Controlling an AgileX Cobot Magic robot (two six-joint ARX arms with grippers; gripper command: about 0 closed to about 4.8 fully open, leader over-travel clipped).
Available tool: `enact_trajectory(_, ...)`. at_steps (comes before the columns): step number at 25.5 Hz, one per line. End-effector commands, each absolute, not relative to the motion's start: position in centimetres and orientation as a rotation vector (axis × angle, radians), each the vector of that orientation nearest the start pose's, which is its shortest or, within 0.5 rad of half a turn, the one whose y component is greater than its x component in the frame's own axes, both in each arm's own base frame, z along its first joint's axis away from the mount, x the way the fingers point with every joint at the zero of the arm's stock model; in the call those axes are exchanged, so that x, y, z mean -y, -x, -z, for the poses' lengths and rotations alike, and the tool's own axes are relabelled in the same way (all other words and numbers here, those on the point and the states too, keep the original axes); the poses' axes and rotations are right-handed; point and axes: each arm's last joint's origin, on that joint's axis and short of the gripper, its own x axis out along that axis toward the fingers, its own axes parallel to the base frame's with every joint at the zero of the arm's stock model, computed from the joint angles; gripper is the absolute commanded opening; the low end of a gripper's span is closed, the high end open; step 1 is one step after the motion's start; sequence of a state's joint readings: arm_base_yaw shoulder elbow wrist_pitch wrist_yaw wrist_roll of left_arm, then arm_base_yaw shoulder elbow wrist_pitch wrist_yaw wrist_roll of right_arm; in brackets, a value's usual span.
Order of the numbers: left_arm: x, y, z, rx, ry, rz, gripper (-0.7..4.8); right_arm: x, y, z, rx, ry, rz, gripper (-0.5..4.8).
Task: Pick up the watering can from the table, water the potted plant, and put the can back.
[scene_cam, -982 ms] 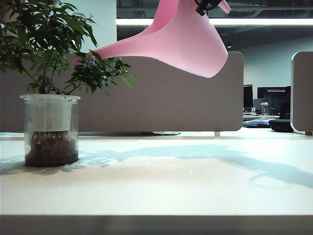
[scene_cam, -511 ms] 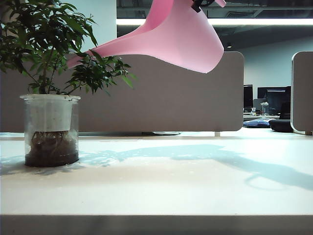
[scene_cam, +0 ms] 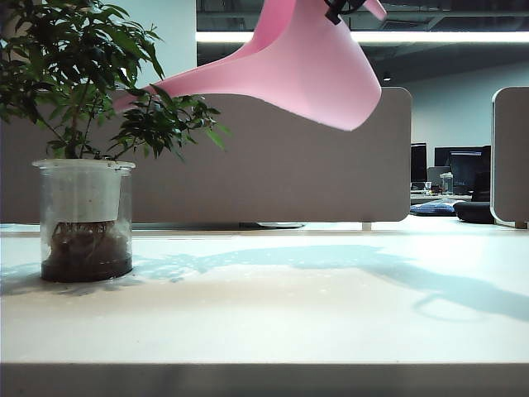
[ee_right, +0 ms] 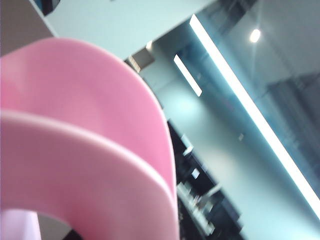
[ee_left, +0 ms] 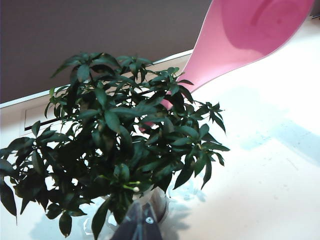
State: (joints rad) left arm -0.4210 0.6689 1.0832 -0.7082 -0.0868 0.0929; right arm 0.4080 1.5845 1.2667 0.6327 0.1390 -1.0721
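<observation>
The pink watering can [scene_cam: 306,66] hangs tilted high over the table [scene_cam: 289,306], its long spout reaching left into the leaves of the potted plant [scene_cam: 83,124]. The plant stands in a clear glass jar [scene_cam: 85,219] at the table's left. My right gripper [scene_cam: 340,8] shows as a black piece at the top edge of the exterior view, shut on the can's handle. In the right wrist view the can [ee_right: 75,150] hides the jaws. My left gripper [ee_left: 139,224] hovers just above the plant [ee_left: 120,135], fingers pressed together, holding nothing. The can [ee_left: 250,35] also shows in the left wrist view, its spout running in among the leaves.
A grey partition panel [scene_cam: 289,157] runs behind the table, with a second one [scene_cam: 511,157] at the far right. Dark monitors [scene_cam: 463,169] sit in the background between them. The table's pale front edge [scene_cam: 264,368] crosses the bottom of the exterior view.
The watering can and the right gripper have hardly moved, still tilted over the plant. The plant has not moved.
</observation>
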Motion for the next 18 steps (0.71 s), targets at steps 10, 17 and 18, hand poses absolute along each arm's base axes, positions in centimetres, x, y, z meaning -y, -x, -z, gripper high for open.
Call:
enact_trajectory(10, 3.9, -9.3, -39.6, -0.244, -0.154, 0.347, -0.05, -8.4, -35.9, -36.8, 0.181, 0.399, 0.003, 1.44)
enact_trajectory(17, 3.8, -9.1, -39.6, -0.246, -0.114, 0.338, -0.05, -3.1, -37.3, -34.4, 0.055, -0.078, -0.033, 1.44)
enact_trajectory(18, 3.8, -9.1, -39.6, -0.246, -0.113, 0.338, -0.05, -2.7, -37.4, -33.9, 0.052, -0.109, -0.034, 1.43)
